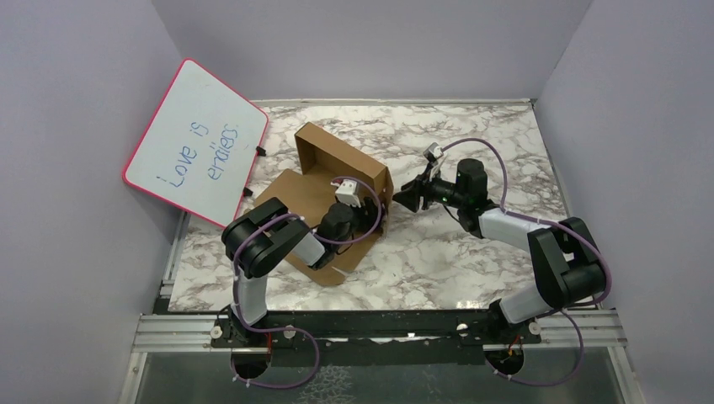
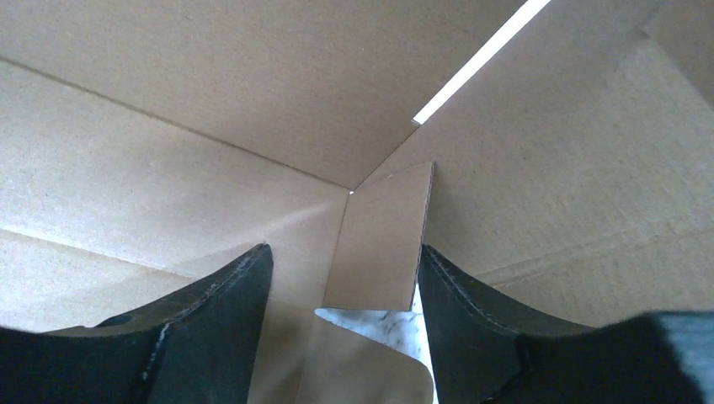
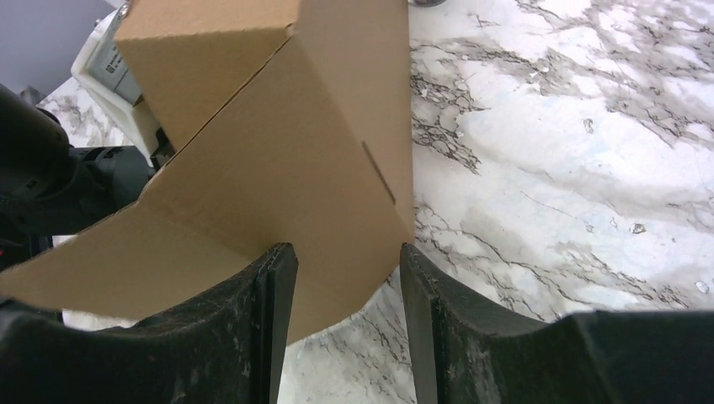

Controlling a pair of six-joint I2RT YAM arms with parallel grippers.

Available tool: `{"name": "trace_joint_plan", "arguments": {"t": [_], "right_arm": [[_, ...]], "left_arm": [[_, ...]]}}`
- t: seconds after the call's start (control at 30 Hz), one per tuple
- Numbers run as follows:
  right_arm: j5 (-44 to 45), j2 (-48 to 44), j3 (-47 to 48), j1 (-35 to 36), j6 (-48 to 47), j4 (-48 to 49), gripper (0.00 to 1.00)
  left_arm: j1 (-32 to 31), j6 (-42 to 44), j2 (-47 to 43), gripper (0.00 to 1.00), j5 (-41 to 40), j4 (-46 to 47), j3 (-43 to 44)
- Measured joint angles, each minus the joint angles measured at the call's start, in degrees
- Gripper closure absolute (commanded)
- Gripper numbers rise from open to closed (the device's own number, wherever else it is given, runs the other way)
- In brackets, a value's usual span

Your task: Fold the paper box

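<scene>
The paper box [image 1: 328, 181] is brown cardboard, partly folded, with its far and right walls standing and a flat panel lying toward the left arm. My left gripper [image 1: 360, 200] is inside the box. In the left wrist view it [image 2: 341, 252] is open and faces an inner corner, with a small upright flap [image 2: 379, 244] between the fingers. My right gripper [image 1: 402, 199] is just outside the box's right corner. In the right wrist view it [image 3: 347, 252] is open, with the outer wall's lower edge [image 3: 337, 252] between the fingertips.
A pink-framed whiteboard [image 1: 198, 143] leans against the left wall behind the box. The marble table [image 1: 471, 252] is bounded by purple walls on three sides. The left arm's wrist [image 3: 50, 177] shows behind the box in the right wrist view.
</scene>
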Motion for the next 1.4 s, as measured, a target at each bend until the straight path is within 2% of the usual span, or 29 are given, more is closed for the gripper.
{"name": "trace_joint_plan", "arguments": {"t": [0.37, 0.5, 0.83, 1.07, 1.4], "right_arm": [[-0.02, 0.2, -0.07, 0.02, 0.0, 1.33, 0.46], [-0.13, 0.22, -0.37, 0.09, 0.07, 1.55, 0.46], [-0.24, -0.81, -5.81, 0.81, 1.7, 1.79, 0.45], [-0.63, -1.03, -6.71, 2.91, 2.6, 2.01, 0.4], [1.42, 1.18, -5.2, 8.35, 2.62, 4.33, 0.38]], "left_arm": [[0.87, -0.52, -6.05, 0.24, 1.9, -3.87, -4.5], [1.22, -0.66, -10.49, 0.21, 2.12, -8.37, -5.95], [1.57, 0.31, -20.48, 0.2, 5.03, -22.12, -7.23], [1.62, 1.81, -22.05, 0.31, 7.76, -26.34, -8.76], [1.99, 3.52, -22.36, 0.65, 7.72, -28.28, -9.07]]}}
